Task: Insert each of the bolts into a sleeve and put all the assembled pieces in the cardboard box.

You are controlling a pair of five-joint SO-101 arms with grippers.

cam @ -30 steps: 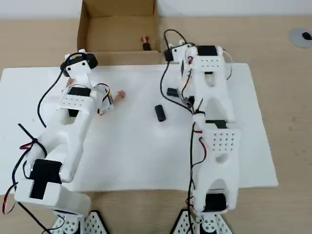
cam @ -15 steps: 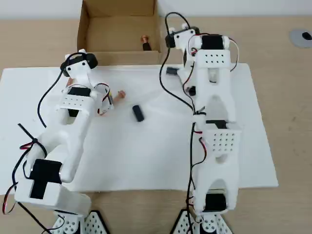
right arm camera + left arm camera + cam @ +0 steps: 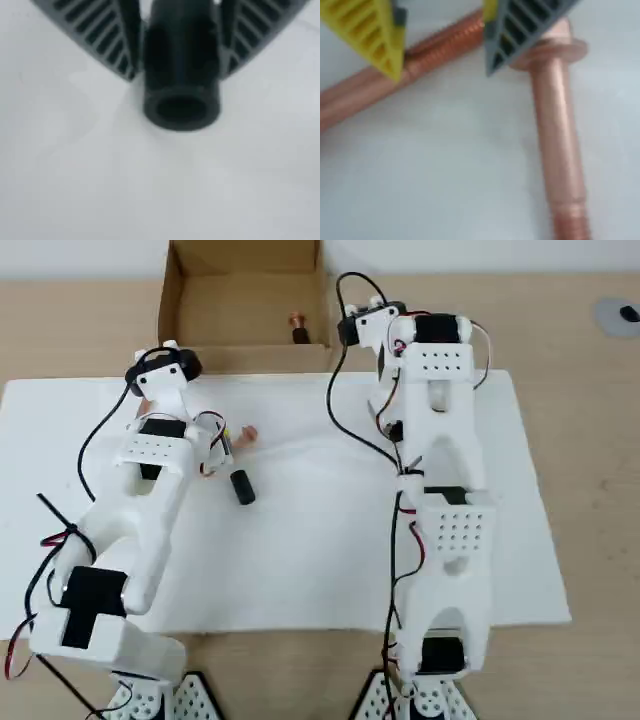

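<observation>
Two copper bolts lie crossed on the white mat, one flanged bolt [image 3: 557, 130] and one threaded bolt [image 3: 445, 42]. My left gripper [image 3: 442, 47] hangs open just above them, its yellow and grey fingers astride the threaded one. From above, the left gripper [image 3: 217, 446] sits beside a bolt head [image 3: 248, 434]. A loose black sleeve [image 3: 241, 486] lies on the mat close by. My right gripper [image 3: 180, 75] is shut on another black sleeve [image 3: 181, 107], its open end facing the camera, low over the mat. The cardboard box [image 3: 190, 300] holds one assembled piece [image 3: 297, 328].
The white mat [image 3: 300, 560] covers most of the wooden table. The box's near wall [image 3: 255, 358] stands between the mat and the box floor. Cables loop off the right arm [image 3: 430, 370]. A grey disc [image 3: 617, 315] lies at the far right.
The loose black sleeve has travelled left across the mat to beside the left gripper. The right arm swung toward the far side. The left arm kept still.
</observation>
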